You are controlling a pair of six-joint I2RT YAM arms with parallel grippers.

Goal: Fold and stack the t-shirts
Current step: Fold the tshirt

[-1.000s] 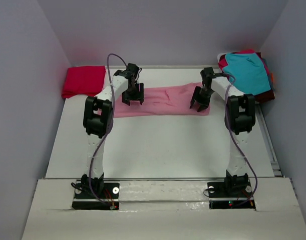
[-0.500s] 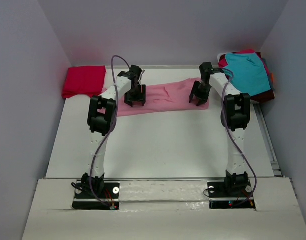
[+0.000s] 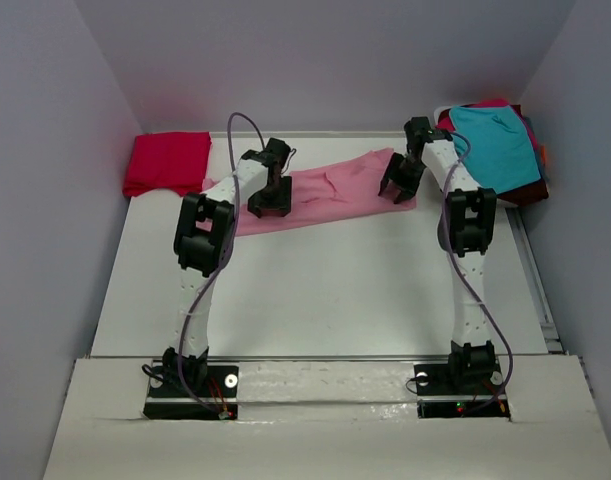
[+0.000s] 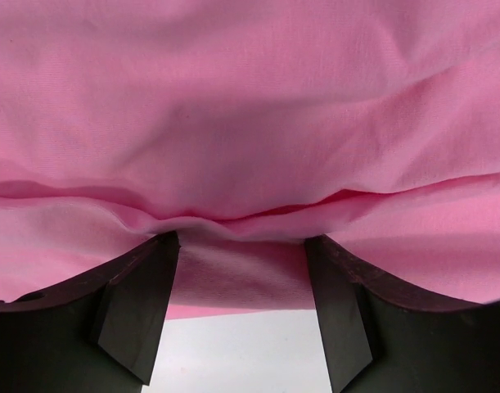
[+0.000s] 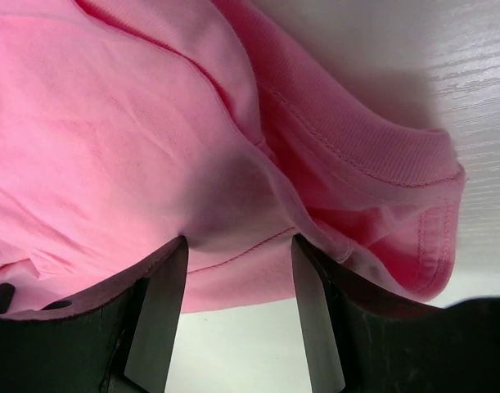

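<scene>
As the left pincer (image 4: pixel 240 246) stands wide over the near edge of the pink t-shirt (image 4: pixel 250 123), a soft ridge of cloth bulges up between its two fingers, with nothing pinched. The right pincer (image 5: pixel 237 241) is also open, a little narrower, straddling the layered hem and ribbed collar at the shirt's right end.

From above, the left pincer (image 3: pixel 268 198) sits about a third of the way in from the left end and the right pincer (image 3: pixel 398 185) at the right end of the pink t-shirt (image 3: pixel 330 190). It lies as a long slanted band across the far part of the table (image 3: pixel 315 290). A folded red t-shirt (image 3: pixel 167 162) rests in the far left corner. A loose heap topped by a teal t-shirt (image 3: pixel 495 140) fills the far right corner.

The step in hand looks like sliding and turning the shirt on the table with open pincers pressed on it. To do it well, each pincer should press low enough to move every layer, especially on the right, where the collar and hem overlap. Both should stay open. The two pincers should move in step, so the band is kept flat and does not bunch in the middle.
</scene>
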